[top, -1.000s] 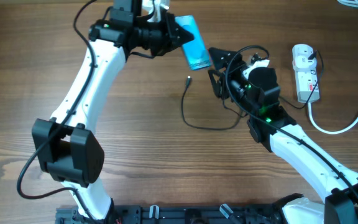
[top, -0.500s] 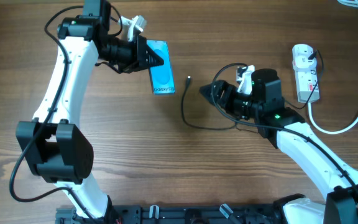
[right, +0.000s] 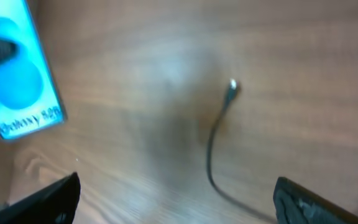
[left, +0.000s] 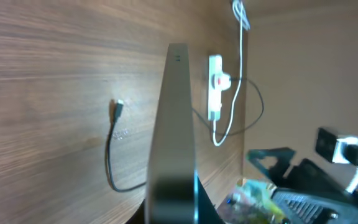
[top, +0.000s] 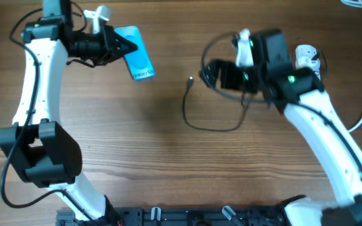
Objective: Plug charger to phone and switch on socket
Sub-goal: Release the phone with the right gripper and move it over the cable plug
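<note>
Your left gripper [top: 122, 49] pinches the small rectangular teal-screened phone [top: 138, 54], well apart from the thin black charger cable [top: 185, 108]. Your right gripper [top: 210, 70] hangs spread wide near its metal-tipped plug [right: 231, 88]. The plug lies flat on the wood, so a misaligned descent could likely knock it aside.

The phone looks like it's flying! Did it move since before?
Yes. The phone went left, away from the charger's plug, which stayed in the same spot.

A brown wood-grain table [top: 137, 157] fills the view, a plain beige surface [left: 316, 62] beyond its edge
</note>
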You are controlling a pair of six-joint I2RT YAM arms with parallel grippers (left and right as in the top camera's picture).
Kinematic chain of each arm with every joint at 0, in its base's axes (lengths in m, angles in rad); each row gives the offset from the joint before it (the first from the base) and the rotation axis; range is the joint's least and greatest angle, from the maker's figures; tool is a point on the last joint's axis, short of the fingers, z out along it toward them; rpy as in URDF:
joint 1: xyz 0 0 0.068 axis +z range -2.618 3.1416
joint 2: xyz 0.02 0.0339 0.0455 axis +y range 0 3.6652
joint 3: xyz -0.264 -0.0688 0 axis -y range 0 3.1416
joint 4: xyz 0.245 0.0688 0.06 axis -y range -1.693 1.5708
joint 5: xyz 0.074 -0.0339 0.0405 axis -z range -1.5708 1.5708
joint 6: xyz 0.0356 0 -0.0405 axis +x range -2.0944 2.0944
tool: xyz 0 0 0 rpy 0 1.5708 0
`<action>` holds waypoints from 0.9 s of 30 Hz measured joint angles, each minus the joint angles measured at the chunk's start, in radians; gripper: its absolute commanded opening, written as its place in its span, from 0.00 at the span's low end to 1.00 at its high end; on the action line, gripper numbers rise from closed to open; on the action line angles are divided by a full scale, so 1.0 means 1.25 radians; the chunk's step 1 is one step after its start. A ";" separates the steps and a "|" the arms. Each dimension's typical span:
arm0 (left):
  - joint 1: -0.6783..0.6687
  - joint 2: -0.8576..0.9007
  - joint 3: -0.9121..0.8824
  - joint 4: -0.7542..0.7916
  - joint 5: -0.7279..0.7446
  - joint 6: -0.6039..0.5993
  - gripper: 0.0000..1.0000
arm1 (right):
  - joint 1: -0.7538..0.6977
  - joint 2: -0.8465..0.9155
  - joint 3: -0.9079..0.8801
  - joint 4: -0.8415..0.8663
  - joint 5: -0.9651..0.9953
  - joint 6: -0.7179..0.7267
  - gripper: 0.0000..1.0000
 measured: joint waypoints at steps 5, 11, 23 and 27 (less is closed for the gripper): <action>0.010 0.000 0.000 0.008 0.001 -0.040 0.04 | 0.018 0.205 0.259 -0.162 0.036 -0.062 1.00; 0.009 0.000 0.000 0.009 0.001 -0.065 0.04 | 0.019 0.358 0.316 -0.135 0.035 -0.067 0.99; 0.010 0.000 0.000 0.011 0.001 -0.070 0.04 | 0.037 0.419 0.239 0.032 0.034 0.001 0.48; 0.010 0.000 0.000 0.017 0.001 -0.070 0.04 | 0.043 0.432 0.183 0.083 0.034 0.032 0.47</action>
